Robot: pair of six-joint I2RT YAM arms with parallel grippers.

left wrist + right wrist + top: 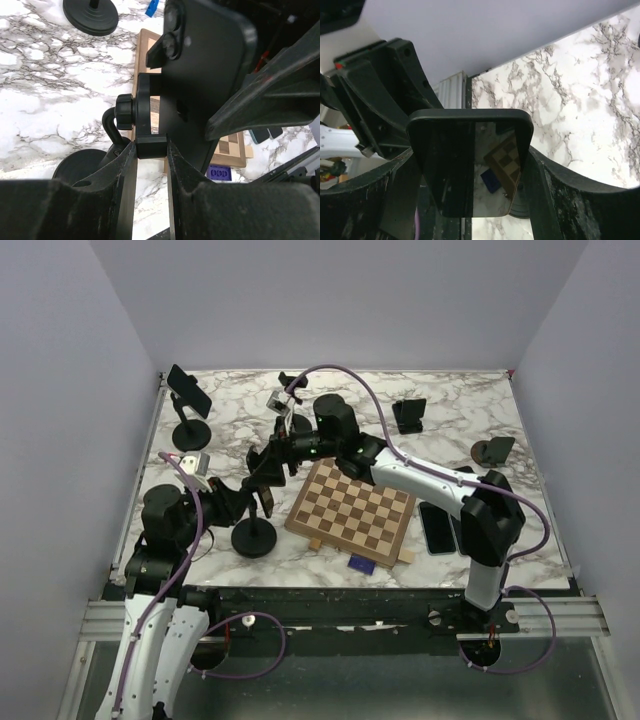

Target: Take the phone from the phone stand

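Note:
A black phone (210, 75) sits in the clamp of a black phone stand (142, 107) whose round base (254, 537) rests on the marble table left of the chessboard. My left gripper (151, 147) is shut on the stand's lower clamp bracket, as the top view (243, 492) also shows. My right gripper (470, 167) reaches in from the right, with its fingers closed on both long edges of the phone (470, 160). The phone's dark screen faces that camera and reflects the chessboard. In the top view the right gripper (275, 455) meets the phone (267, 490) just above the left gripper.
A wooden chessboard (352, 512) lies at centre with a blue brick (360, 562) at its front edge. A second phone (437, 527) lies flat to its right. Another phone on a stand (189, 392) is back left. Small black stands (408, 413) (493, 450) are back right.

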